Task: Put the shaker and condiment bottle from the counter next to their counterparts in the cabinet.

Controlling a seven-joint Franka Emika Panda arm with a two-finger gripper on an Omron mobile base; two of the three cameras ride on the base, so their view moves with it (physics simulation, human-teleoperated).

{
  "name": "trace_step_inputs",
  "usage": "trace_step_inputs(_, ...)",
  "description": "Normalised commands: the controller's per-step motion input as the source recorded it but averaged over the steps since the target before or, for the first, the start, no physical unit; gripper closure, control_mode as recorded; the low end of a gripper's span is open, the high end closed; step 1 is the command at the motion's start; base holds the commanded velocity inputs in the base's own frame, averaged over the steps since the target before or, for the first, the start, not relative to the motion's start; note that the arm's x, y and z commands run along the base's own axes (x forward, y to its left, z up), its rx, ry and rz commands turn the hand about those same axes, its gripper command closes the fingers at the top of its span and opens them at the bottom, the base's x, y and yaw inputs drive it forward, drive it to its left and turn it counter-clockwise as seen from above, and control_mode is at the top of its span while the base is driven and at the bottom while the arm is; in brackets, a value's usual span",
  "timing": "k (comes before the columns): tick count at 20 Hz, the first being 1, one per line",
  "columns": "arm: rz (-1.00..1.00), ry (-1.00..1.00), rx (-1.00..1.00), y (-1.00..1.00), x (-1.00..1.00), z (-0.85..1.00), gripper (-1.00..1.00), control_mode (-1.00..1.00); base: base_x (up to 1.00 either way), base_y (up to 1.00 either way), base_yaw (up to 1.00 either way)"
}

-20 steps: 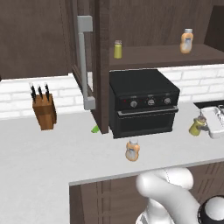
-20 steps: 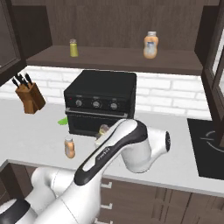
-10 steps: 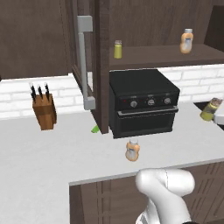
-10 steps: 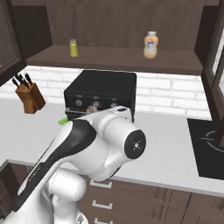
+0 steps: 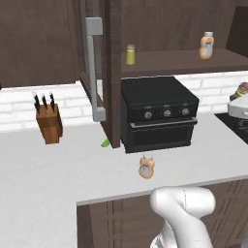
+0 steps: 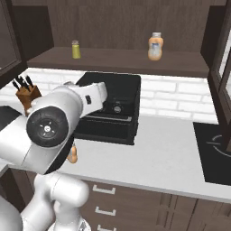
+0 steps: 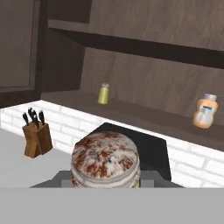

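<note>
Hand view: a shaker (image 7: 105, 159) with a mottled grey-brown cap sits at 6 o'clock, directly before the camera, with a sliver of yellow-green body below the cap and grey end effector parts flanking it on either side; it appears to be carried, though the fingertips themselves cannot be made out, so whether the end effector is clamped on it cannot be told with certainty. In the left base view the same shaker (image 5: 242, 90) shows at 3 o'clock, raised above the desk (image 5: 58, 179).

On the cabinet shelf (image 6: 117, 61) the counterpart shaker (image 6: 76, 49) stands upright at 11 o'clock and the counterpart orange bottle (image 6: 155, 46) at 1 o'clock, well apart; the cabinet door (image 5: 94, 72) stands open. The condiment bottle (image 5: 147, 166) rests upright on the desk just in front of the black oven (image 5: 160, 118), untouched; a knife block (image 5: 48, 121) stands at 9 o'clock.

Handling, as judgement: the shaker is probably light and rigid, its smooth cylindrical wall somewhat slippery; a hold across the body below the cap seems soundest. The condiment bottle is squat and likely stiff plastic; a hold across the labelled belly, low enough to avoid tipping, seems best.
</note>
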Motion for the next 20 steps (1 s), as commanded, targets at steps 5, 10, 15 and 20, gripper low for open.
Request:
trace_step_inputs(5,-0.15,0.03,-0.1,0.33,-0.03,1.0,1.0,-1.0,0.0,0.0,0.0)
trace_step_inputs(10,-0.03,0.13,-0.1,0.35,0.12,0.62,1.0,-1.0,0.0,0.0,0.0)
trace_step_inputs(15,0.0,-0.02,0.04,0.11,0.08,-0.05,1.0,-1.0,0.0,0.0,0.0)
trace_step_inputs(20,0.0,0.0,0.06,0.74,0.37,-0.2,1.0,-1.0,0.0,0.0,0.0)
